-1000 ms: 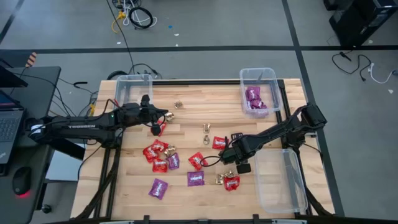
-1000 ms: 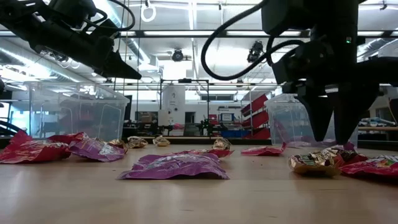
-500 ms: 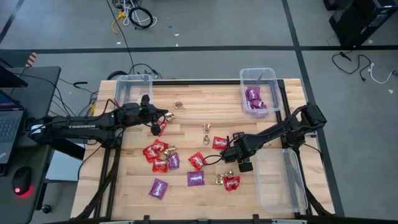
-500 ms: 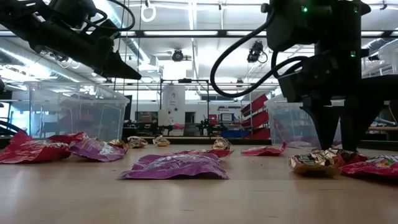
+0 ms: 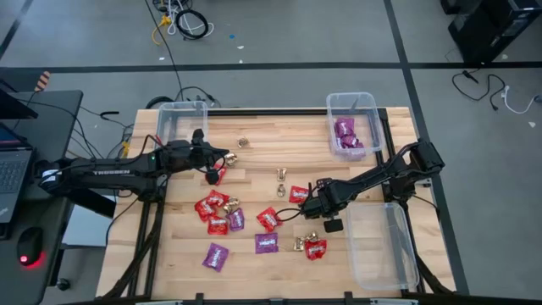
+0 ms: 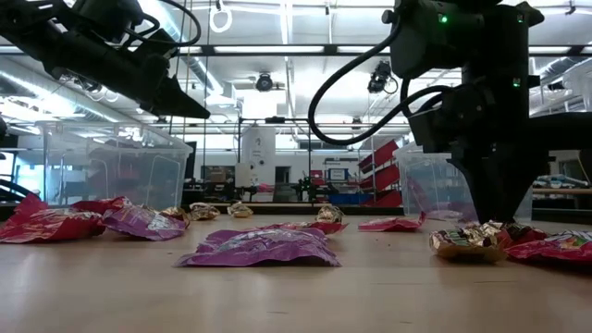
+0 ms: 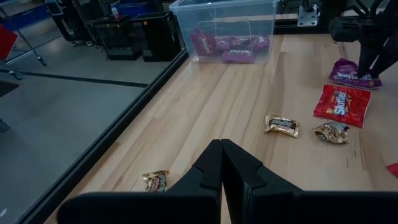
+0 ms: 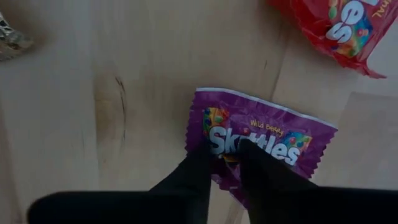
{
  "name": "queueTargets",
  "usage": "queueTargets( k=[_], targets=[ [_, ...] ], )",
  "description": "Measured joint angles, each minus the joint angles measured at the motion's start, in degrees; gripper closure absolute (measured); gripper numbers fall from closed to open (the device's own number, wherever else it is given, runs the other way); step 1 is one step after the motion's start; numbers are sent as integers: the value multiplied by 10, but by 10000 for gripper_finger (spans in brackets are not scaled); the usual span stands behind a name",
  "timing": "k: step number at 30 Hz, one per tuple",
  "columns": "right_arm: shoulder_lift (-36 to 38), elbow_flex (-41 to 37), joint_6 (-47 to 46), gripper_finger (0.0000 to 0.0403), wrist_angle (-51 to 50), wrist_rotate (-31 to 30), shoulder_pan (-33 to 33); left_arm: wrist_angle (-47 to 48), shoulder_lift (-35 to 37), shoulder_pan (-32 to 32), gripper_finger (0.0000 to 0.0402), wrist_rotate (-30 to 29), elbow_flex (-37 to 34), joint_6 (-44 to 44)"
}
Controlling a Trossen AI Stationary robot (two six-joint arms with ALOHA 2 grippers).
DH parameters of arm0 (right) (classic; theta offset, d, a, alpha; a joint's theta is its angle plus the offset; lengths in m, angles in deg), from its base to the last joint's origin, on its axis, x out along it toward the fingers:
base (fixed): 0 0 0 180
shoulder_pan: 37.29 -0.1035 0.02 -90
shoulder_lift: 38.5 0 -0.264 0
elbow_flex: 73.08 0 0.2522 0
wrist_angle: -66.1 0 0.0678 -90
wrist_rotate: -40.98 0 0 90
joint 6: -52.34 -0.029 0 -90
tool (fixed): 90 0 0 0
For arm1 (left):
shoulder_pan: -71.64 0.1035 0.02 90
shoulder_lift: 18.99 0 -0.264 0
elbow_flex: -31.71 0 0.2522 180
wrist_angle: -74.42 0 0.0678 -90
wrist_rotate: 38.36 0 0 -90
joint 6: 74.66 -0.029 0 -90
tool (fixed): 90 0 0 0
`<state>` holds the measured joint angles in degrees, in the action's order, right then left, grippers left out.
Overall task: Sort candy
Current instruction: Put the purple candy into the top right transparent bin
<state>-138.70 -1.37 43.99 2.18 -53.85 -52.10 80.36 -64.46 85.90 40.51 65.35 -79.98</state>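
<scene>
Down on the light wooden table (image 5: 254, 135), right of centre: the right claw (image 8: 225, 152), closing over a flat purple Skittles packet (image 8: 267, 140), with both dark fingers (image 8: 202, 168) still a little apart over its printed face. Lying flat on the boards, that packet, close to a flat red Skittles packet (image 8: 339, 28). Farther off in the right wrist view, a small gold foil-wrapped piece (image 8: 9, 40).

Hovering over the table's far left part, near a clear plastic bin at the far left corner (image 5: 182, 119): the left claw (image 7: 221, 152), clenched, fingers pressed together. Ahead of it on the wood, in the left wrist view, three gold-wrapped sweets (image 7: 281, 124), two close together and the third well apart.

Scattered over the middle of the table:
- a cluster of red packets (image 5: 212, 207), touching and overlapping, with one purple packet among them
- two loose purple packets (image 5: 267, 243) nearer the front edge
- a red packet with a gold piece beside it (image 5: 315, 248), near the front right

At the far right corner, a second clear bin (image 5: 332, 106) holding several purple packets (image 5: 345, 135). Along the right edge near the front, a third clear bin (image 5: 381, 254).
</scene>
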Motion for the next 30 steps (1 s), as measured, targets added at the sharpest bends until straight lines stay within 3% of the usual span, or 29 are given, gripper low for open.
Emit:
queueTargets(
  k=[8, 22, 30],
  targets=[
    [1, 0, 5, 398, 6, 8, 1, 0, 0, 0, 393, 0, 0, 0],
    [1, 48, -8, 402, -50, 14, 4, 0, 0, 0, 393, 0, 0, -2],
    [1, 78, -11, 403, -61, -14, 4, 0, 0, 0, 393, 0, 0, -2]
  ],
)
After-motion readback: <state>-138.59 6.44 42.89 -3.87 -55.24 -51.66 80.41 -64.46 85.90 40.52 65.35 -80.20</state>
